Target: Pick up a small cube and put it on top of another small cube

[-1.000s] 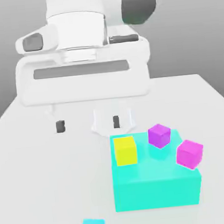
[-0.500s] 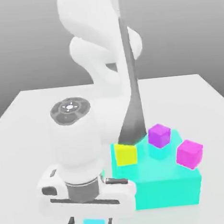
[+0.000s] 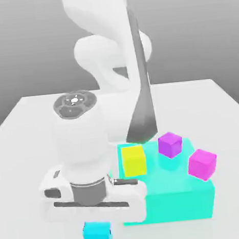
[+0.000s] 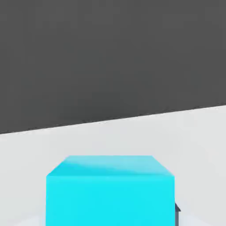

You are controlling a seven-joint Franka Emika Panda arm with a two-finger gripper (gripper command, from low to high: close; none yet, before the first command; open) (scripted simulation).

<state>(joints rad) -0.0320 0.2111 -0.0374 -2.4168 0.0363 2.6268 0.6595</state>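
Jaws (image 3: 96, 226) sit right over the cyan cube (image 3: 98, 235), which seems between them at the tabletop's (image 3: 20, 131) near edge; they clench it. Stacking is undone: yellow cube (image 3: 133, 160) and two magenta cubes (image 3: 170, 144) wait beyond on the large block (image 3: 170, 201).

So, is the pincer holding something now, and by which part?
Yes. The small bright cyan cube sits directly under the pincer, and the fingers hold it by its sides, a little off the table.
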